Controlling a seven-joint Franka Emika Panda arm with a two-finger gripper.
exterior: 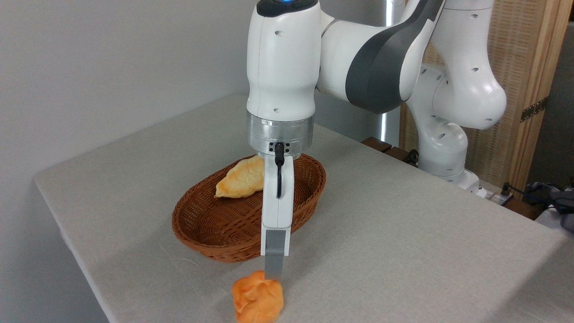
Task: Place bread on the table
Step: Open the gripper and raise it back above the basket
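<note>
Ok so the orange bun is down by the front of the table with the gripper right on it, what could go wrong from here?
1. The orange bun lies close to the table's front edge; a nudge could roll it off.
2. The gripper sits edge-on to the camera, so its grip is unclear; lifting without checking it could carry the bun up or leave it behind, whichever isn't wanted.
3. The wicker basket sits just behind the finger; a rearward retreat might clip its rim.
</note>
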